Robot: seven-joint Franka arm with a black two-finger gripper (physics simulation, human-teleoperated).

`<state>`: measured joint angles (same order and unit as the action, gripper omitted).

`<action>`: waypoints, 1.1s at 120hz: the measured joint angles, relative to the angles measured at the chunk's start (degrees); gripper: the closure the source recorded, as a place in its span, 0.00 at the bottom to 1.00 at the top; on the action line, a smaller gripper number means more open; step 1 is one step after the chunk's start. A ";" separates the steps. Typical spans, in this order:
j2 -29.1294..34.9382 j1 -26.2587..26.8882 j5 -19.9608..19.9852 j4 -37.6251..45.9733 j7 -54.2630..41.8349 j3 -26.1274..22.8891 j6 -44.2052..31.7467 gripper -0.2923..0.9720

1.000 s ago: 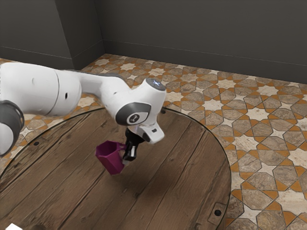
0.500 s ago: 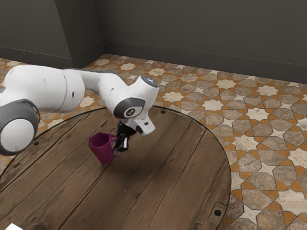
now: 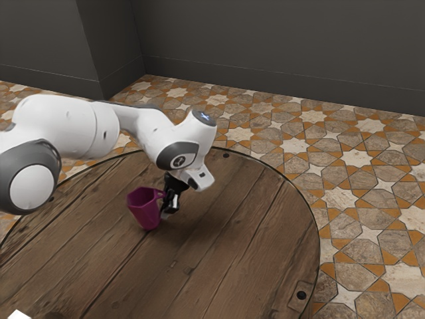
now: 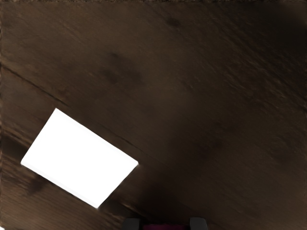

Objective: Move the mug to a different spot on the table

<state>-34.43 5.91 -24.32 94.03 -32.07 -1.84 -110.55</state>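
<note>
The white arm point(image 3: 99, 129) entered from the exterior view's left and reached over the round wooden table point(image 3: 239, 266); its wrist was angled downward, with the black gripper point(image 3: 169, 203) hanging below it. The gripper was clenched on the magenta mug point(image 3: 145, 207); the fingers gripped the mug's handle on the side toward the exterior view's right, both fingers outside the mug. The mug was upright or nearly so, with its opening facing up; it was located over the table's half toward the exterior view's left, well apart from the table's edge. Whether its base touched the wood or hung just above it could not be determined.

In the wrist view, the dark wood planks ran beneath the hand; a flat white rectangle point(image 4: 79, 158) lay on the planks, near the hand and to one side of it. Two dark finger stubs point(image 4: 132, 224) flanked a thin magenta strip of the mug.

Patterned star tiles point(image 3: 358, 166) covered the floor around the table; a dark grey wall point(image 3: 279, 33) stood behind.
</note>
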 joint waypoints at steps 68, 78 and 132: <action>0.11 0.07 3.55 -1.96 -0.06 0.08 -4.58 0.29; 0.79 0.03 3.44 -2.21 -0.05 0.14 -5.41 0.27; 24.33 -2.20 11.85 1.82 10.75 0.50 -3.68 0.24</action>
<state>-10.10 3.71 -12.47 95.85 -21.33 -1.34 -114.23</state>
